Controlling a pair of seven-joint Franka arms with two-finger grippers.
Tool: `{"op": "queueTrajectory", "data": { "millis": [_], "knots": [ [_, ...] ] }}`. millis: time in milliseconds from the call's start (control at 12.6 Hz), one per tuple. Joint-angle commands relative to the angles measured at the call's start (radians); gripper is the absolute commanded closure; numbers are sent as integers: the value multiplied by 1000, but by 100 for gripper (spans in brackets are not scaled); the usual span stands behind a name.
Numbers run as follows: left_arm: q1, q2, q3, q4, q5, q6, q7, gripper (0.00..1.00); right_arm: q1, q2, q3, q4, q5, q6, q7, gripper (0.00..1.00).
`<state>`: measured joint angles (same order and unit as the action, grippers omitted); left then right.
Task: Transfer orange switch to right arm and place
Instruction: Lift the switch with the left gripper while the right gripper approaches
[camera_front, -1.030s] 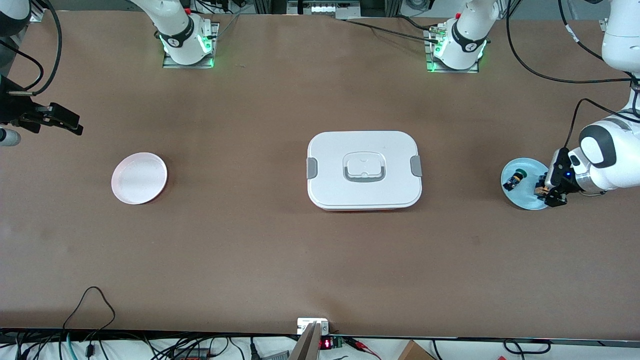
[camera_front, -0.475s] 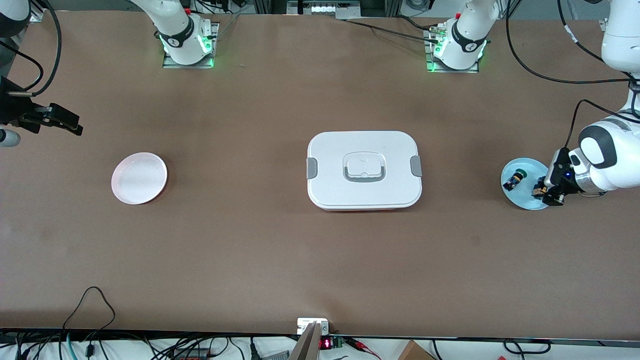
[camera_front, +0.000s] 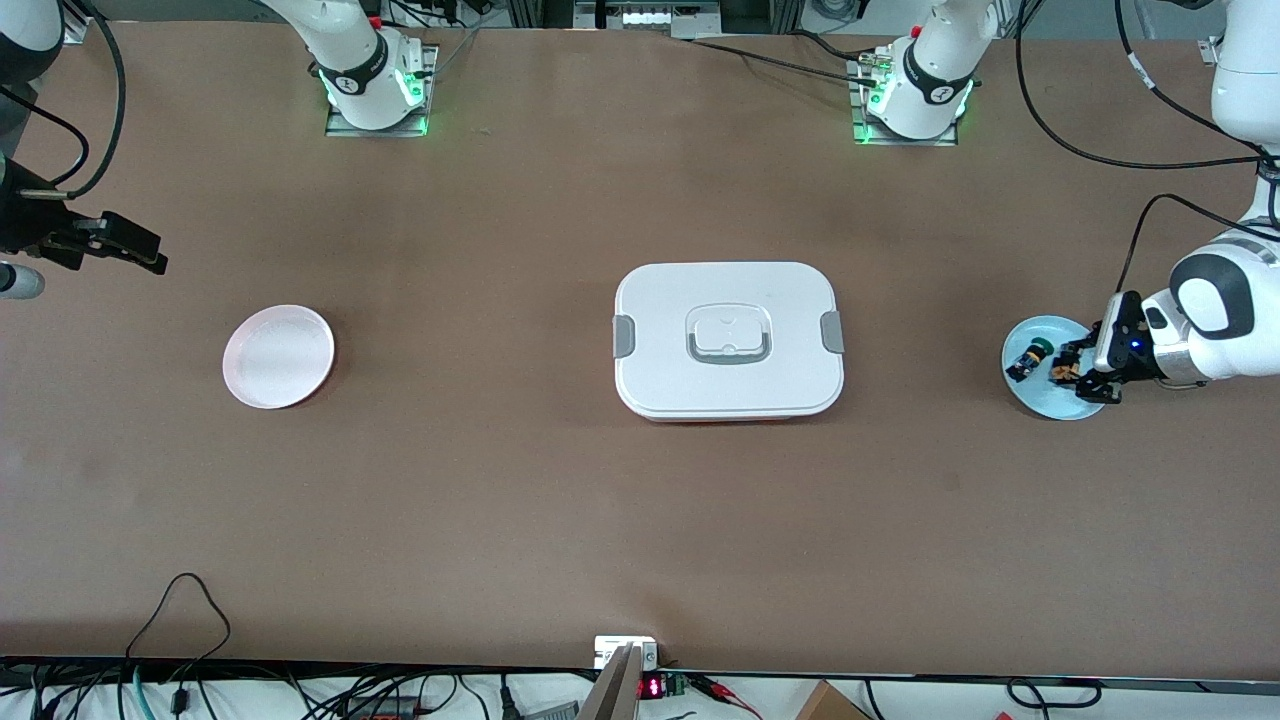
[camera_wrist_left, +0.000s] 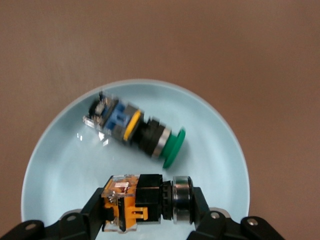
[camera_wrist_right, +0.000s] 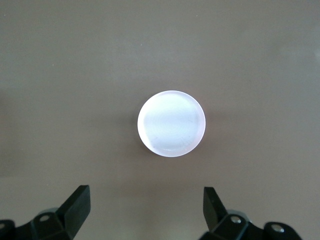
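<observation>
Orange switch (camera_wrist_left: 142, 201) sits clamped crosswise between left gripper (camera_wrist_left: 145, 220) fingers over the blue plate (camera_front: 1030, 395), well apart from the wide-open, waiting right gripper (camera_wrist_right: 145, 210) above the pink plate (camera_wrist_right: 171, 123).

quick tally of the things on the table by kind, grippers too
plates: 2, blue plate, pink plate
switches: 2, orange switch, green switch
lidded box: 1
grippers: 2, left gripper, right gripper
total: 7
</observation>
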<state>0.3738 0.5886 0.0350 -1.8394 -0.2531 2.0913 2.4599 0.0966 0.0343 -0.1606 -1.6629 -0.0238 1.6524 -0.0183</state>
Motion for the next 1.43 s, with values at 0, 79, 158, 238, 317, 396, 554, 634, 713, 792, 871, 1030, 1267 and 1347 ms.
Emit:
{"op": "queueTrajectory", "data": {
  "millis": [0,79,158,238,317,396,554,634,713,792,871,1030,1267,1347],
  "knots": [
    [10,25,-7,81,-124,-152,75,100,-9,7,0,9,13,3,-15,0],
    [8,25,-7,89,-176,-180,102,100,-9,18,0,9,13,3,-15,0],
    [7,25,-7,92,-224,-212,108,100,-8,35,1,9,12,6,-17,0],
    [1,26,-7,94,-295,-279,108,100,-2,61,3,11,10,16,-17,0],
    [-7,30,-9,95,-374,-342,106,100,9,81,6,21,12,26,-17,0],
    [-10,37,-29,97,-464,-425,103,100,8,85,6,37,13,23,-17,0],
    [-18,45,-78,107,-598,-554,85,100,8,96,9,40,13,24,-17,0],
    [-19,54,-98,117,-653,-623,33,100,9,95,9,40,13,15,-15,0],
    [-26,60,-122,127,-698,-666,-17,100,12,95,9,40,13,10,-9,0],
    [-30,60,-156,137,-751,-694,-63,100,12,93,10,38,15,3,-9,0],
    [-30,60,-200,140,-814,-704,-112,100,20,93,12,38,15,-2,-14,0],
    [-39,68,-303,167,-937,-699,-224,100,32,93,12,38,21,-13,-19,0],
    [-174,69,-325,227,-1156,-657,-355,100,28,95,12,37,129,-28,-19,0],
    [-235,62,-325,261,-1227,-605,-433,100,19,95,9,34,218,-31,-22,0]
  ]
}}
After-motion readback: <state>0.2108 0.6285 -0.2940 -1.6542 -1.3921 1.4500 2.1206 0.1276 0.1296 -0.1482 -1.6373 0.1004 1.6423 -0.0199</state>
